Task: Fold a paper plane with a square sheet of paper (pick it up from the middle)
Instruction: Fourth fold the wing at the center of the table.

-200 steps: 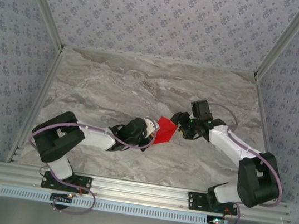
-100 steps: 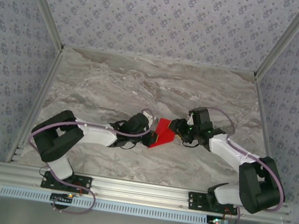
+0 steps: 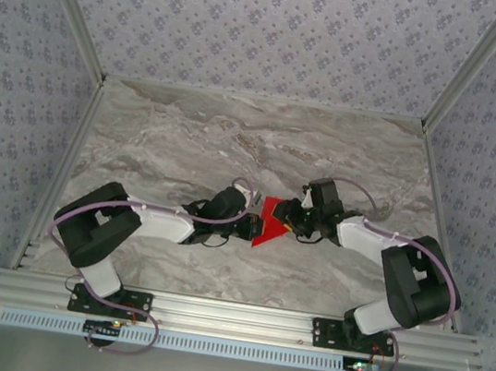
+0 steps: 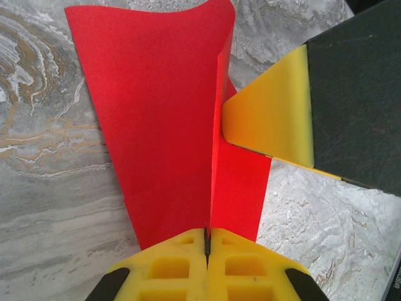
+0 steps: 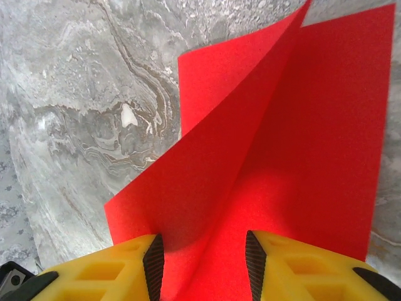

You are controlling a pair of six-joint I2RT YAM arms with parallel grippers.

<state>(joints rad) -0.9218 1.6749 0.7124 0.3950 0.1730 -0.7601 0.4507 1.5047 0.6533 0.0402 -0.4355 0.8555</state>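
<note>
Starting with the left gripper (image 4: 207,237): its yellow fingers are pressed flat together, and the near edge of the square sheet of paper (image 4: 156,125) is clamped right in the seam between them, so a firm grip on the paper can be seen. From that pinch the red sheet is fanned outward along a sharp crease, with a wide flap spread to one side and a narrower strip tucked behind the fold. The right gripper (image 5: 203,251) is set at the opposite edge with its jaws parted, and the folded paper is straddled by them rather than squeezed; a clear gap is left on both sides of the crease. In the left wrist view, one of the right gripper's yellow fingertips (image 4: 269,119) is laid against the narrower strip, just beside the crease. Seen from above, the sheet is bracketed between the two grippers, left one on the left, right one on the right, roughly mid-table and a bit toward the near side. Whether the paper's lower edge is resting on the grey marble table (image 3: 189,139) can't be told. Everything is boxed in by grey patterned walls (image 3: 271,30) on the left, right and far sides.
</note>
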